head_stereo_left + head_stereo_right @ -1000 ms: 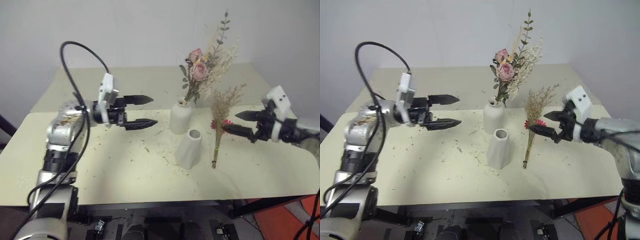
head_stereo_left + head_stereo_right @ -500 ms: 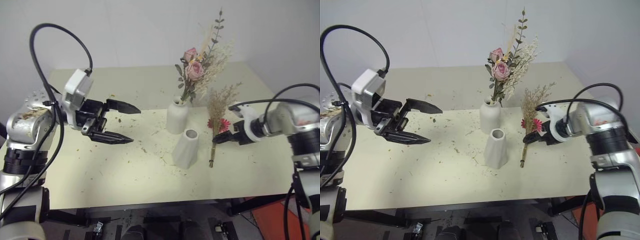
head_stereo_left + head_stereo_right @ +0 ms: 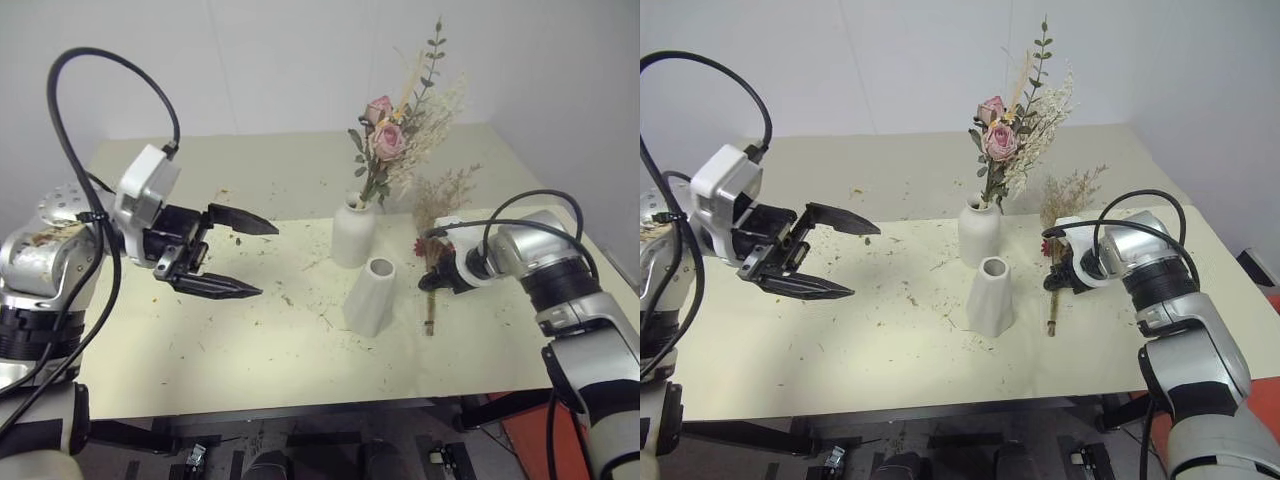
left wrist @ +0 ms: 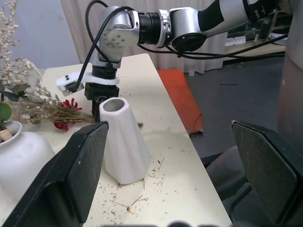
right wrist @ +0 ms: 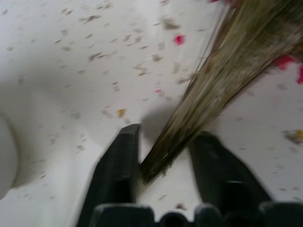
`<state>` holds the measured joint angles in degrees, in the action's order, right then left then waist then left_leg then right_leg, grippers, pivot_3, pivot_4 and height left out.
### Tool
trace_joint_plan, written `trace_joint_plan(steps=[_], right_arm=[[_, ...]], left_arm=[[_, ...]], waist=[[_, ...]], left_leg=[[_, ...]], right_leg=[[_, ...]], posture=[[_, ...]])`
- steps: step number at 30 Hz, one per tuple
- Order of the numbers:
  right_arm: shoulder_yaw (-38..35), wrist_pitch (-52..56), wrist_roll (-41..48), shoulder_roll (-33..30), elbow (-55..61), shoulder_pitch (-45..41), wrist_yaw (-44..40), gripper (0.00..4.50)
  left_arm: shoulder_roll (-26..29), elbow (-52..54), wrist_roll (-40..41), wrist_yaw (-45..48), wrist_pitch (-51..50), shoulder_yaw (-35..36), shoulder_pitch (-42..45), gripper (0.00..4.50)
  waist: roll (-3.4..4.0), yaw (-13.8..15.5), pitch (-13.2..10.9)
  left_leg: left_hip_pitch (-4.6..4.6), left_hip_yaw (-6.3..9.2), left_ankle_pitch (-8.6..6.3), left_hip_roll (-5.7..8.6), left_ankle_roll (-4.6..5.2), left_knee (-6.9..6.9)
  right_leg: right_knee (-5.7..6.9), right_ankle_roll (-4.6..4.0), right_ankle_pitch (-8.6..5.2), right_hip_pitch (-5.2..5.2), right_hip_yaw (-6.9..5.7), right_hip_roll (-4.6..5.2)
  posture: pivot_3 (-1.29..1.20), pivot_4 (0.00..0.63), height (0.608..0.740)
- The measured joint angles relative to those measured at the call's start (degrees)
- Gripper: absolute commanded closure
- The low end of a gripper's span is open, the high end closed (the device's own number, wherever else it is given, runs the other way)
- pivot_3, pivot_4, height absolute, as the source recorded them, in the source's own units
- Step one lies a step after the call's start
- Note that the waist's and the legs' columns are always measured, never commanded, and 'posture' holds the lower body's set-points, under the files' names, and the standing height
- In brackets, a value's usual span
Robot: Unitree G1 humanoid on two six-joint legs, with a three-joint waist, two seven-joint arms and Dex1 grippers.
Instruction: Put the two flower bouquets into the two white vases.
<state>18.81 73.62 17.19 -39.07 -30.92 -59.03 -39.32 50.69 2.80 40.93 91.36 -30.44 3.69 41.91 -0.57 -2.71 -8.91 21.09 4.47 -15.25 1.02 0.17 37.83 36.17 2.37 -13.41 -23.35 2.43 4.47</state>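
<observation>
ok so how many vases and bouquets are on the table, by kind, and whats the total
white vases: 2, a rounded bottle vase and a cone vase
flower bouquets: 2, a pink rose bunch standing in the bottle vase and a dry beige bundle lying on the table beside the cone vase
total: 4

Robot test room: bare walls, littered table (image 3: 250, 340)

Right hand (image 5: 163, 163) view is blurring; whether its fingers are touching the dry sprig bundle's (image 5: 208, 99) stems: unclear.
</observation>
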Motion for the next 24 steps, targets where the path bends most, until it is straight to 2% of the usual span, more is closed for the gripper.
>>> trace_joint_plan(steps=[2, 10, 13, 15, 19, 24], right_arm=[[-3.37, -0.21, -0.3, 0.15, 0.11, 0.94, 1.55, 4.49], [-30.0, 0.45, -0.07, 1.05, 6.03, 9.0, 16.07, 4.49], [-39.3, -2.6, 0.35, 2.08, 16.62, 16.63, 19.12, 4.49], [-46.62, -7.64, 1.84, 6.42, 24.25, 20.83, 21.76, 4.49], [-53.65, -16.22, 8.16, 9.88, 36.81, 25.07, 19.02, 4.49], [-52.25, -21.12, 18.74, 10.51, 49.48, 27.01, 9.52, 4.49]], left_arm=[[-0.01, 0.3, 0.06, -0.28, -0.27, -0.01, -0.16, 0.0], [-0.11, 0.37, 0.12, -0.21, -1.07, -0.07, -1.3, 0.0], [-0.58, -0.63, -0.03, 0.09, -1.06, -0.37, -0.86, 0.0], [-0.84, -1.84, -0.12, 0.49, -1.06, -0.58, -0.29, 0.0], [-1.34, -2.93, -0.06, 0.74, -1.04, -1.73, 1.2, 0.0], [-1.51, -4.53, -0.05, 0.8, -0.76, -4.52, 1.91, 0.0]], waist=[[0.0, 0.04, 0.0], [0.0, 0.32, 0.0], [0.01, 0.42, 0.01], [0.01, 0.2, 0.01], [0.15, -0.17, 0.08], [0.17, -0.59, 0.1]], left_leg=[[0.01, 0.01, 0.0, 0.0, 0.0, -0.01], [0.04, -0.01, 0.0, 0.0, 0.0, -0.03], [0.03, 0.0, -0.01, 0.0, 0.02, -0.05], [0.02, -0.02, -0.01, 0.0, 0.02, -0.04], [-0.05, -0.05, -0.02, -0.02, 0.03, -0.05], [-0.06, -0.04, -0.02, -0.04, 0.03, -0.03]], right_leg=[[-0.01, 0.0, 0.0, 0.0, 0.0, -0.01], [-0.03, 0.0, 0.0, -0.01, 0.0, 0.01], [-0.05, 0.0, 0.0, 0.03, 0.0, 0.0], [0.0, 0.01, 0.0, 0.02, 0.04, 0.0], [0.04, 0.01, 0.0, 0.01, 0.12, -0.03], [0.04, 0.01, 0.0, 0.05, 0.11, -0.05]], posture=[[0.0, 0.15, 0.74], [0.0, 0.15, 0.74], [0.0, 0.15, 0.74], [0.0, 0.15, 0.74], [0.0, 0.15, 0.74], [0.0, 0.15, 0.74]])
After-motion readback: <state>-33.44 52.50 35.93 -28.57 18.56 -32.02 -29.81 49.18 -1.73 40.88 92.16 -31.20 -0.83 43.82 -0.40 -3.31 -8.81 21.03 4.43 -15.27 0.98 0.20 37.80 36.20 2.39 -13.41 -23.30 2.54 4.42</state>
